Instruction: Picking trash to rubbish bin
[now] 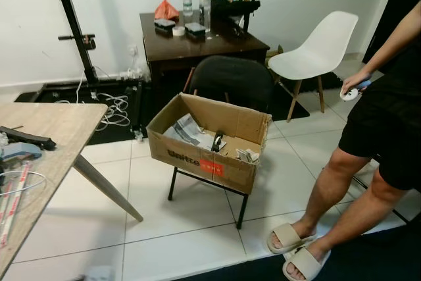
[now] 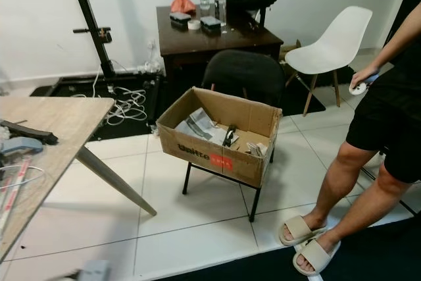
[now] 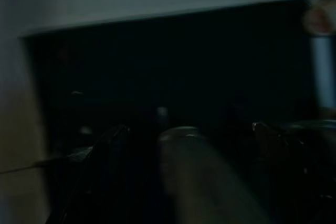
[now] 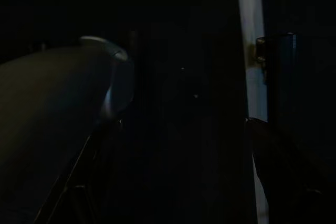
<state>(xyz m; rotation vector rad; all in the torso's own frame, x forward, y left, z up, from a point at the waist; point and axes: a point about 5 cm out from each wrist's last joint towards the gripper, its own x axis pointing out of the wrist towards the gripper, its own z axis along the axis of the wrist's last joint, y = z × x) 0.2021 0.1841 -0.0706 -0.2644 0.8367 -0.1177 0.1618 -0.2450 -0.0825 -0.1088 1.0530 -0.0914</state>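
- An open cardboard box (image 1: 204, 153) holding papers and scraps sits on a black chair (image 1: 231, 83) in the middle of the tiled floor.
- A wooden worktop (image 1: 46, 149) stands at the left.
- A person (image 1: 375, 143) in sandals stands at the right.
- Both wrist views are dark; I cannot tell how the jaws stand.

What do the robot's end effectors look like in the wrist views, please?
Both wrist views are very dark. The left end effector has two long black fingers with rounded tips; the right end effector looks the same. Markings and cables cannot be made out.
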